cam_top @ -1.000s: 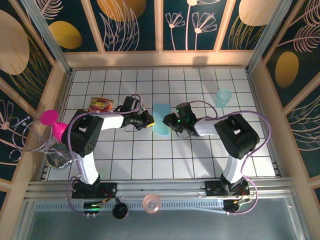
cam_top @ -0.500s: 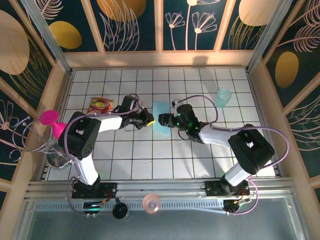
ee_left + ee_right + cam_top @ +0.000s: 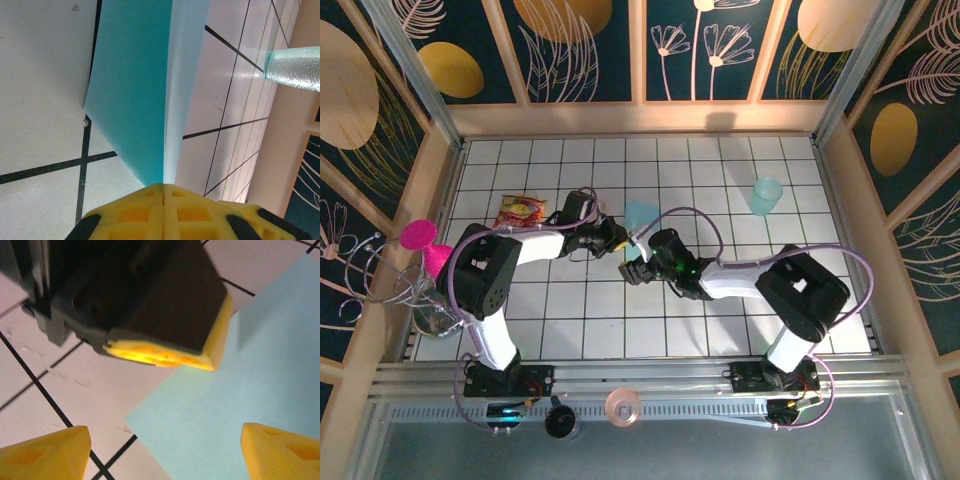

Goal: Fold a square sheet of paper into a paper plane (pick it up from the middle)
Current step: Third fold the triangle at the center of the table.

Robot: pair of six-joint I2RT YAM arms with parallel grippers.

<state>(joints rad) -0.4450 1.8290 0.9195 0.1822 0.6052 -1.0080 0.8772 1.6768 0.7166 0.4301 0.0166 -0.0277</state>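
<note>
Right arm swings in across the tiles, and its right gripper (image 3: 632,268) now sits close under the left one, with its jaws spreading wide as it comes. From its own wrist camera the two yellow fingertips (image 3: 45,450) stand far apart with nothing between them but tile and paper below.

The left gripper (image 3: 162,195) is clamped tight, yellow pads pressed together on an edge of the square sheet of thin light-blue paper (image 3: 135,95). The paper runs straight out ahead of those pads. One side is deep cyan and the other paler, so it looks bent or doubled along its length, though which of the two is hard to tell. From above, the sheet (image 3: 640,214) pokes out just beyond the left fingertips, and one corner lies flat beneath the right gripper's open jaws.

As for progress, it's early, by my reading. There is no pointed nose and no wings, and at most one fold is started. Nearly all the creasing is still to come.

The surface is a white tiled tabletop with dark grout lines (image 3: 720,330). A translucent pale-teal plastic cup (image 3: 766,196) stands well off beyond the right arm, and a crinkled red-and-yellow snack packet (image 3: 523,210) lies out past the left arm. Dark floral panels wall the cell.
</note>
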